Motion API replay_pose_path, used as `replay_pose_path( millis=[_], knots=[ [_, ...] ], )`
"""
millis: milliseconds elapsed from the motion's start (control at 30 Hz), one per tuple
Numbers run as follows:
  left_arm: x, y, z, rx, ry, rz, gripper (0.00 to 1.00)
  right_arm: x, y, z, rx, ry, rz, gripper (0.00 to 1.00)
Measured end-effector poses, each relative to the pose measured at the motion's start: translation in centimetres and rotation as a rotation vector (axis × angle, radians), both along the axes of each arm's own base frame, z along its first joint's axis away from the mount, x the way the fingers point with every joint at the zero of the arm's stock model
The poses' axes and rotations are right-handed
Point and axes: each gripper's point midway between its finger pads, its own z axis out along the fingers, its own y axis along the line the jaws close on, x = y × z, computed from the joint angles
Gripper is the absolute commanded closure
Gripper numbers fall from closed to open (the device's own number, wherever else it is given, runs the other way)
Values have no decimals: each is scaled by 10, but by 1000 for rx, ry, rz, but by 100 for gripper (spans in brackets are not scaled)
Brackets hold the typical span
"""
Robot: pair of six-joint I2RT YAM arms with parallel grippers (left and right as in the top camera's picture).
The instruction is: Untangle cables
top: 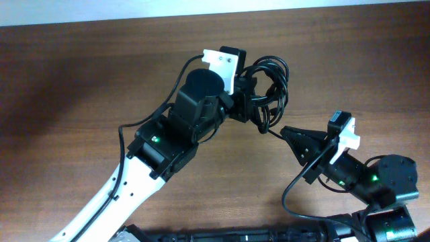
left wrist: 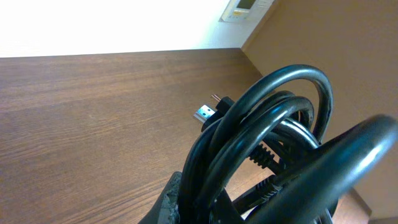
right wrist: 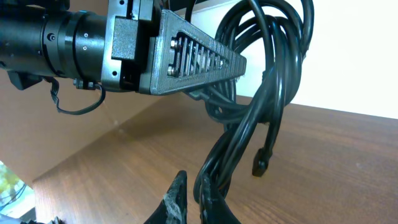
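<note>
Cables [top: 270,87] hang as one tight knot of glossy black loops above the table [top: 80,67], near the middle of its far side. They do not lie on the wood, because the left tool [top: 243,101] is clenched on them and holds them lifted. In the left wrist view a metal-tipped plug [left wrist: 204,113] sticks out behind the loops, toward the wood. The right tool [top: 285,132] comes from the other side and lower. In its own camera its fingers [right wrist: 177,202] are closed on a single thin strand that runs down from the knot, so it grasps the same knot too. A small plug end [right wrist: 261,165] dangles free just beside the hanging loops, and I see it touching nothing. I judge that this arrangement serves for pulling: one tool anchors the knot high and the other takes a lower strand, so that a loop can be drawn out. Which strand belongs to which cord I cannot tell, because the loops cover each other. One risk is that a pull only tightens the knot.
</note>
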Motion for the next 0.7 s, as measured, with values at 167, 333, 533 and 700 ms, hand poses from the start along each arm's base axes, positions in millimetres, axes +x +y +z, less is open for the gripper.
replay_pose_path(
  millis=[167, 333, 533, 700],
  knots=[
    [5, 5, 0, 25, -23, 27, 100, 7, -9, -20, -20, 89, -73, 79],
    [8, 8, 0, 78, -71, 20, 100, 17, -25, -37, -51, 154, -192, 37],
    [8, 9, -2, 195, -173, -42, 100, 18, -26, -35, -53, 143, -200, 30],
    [7, 9, -2, 232, -205, -62, 100, 8, -9, -10, -32, 19, -74, 30]
  ],
)
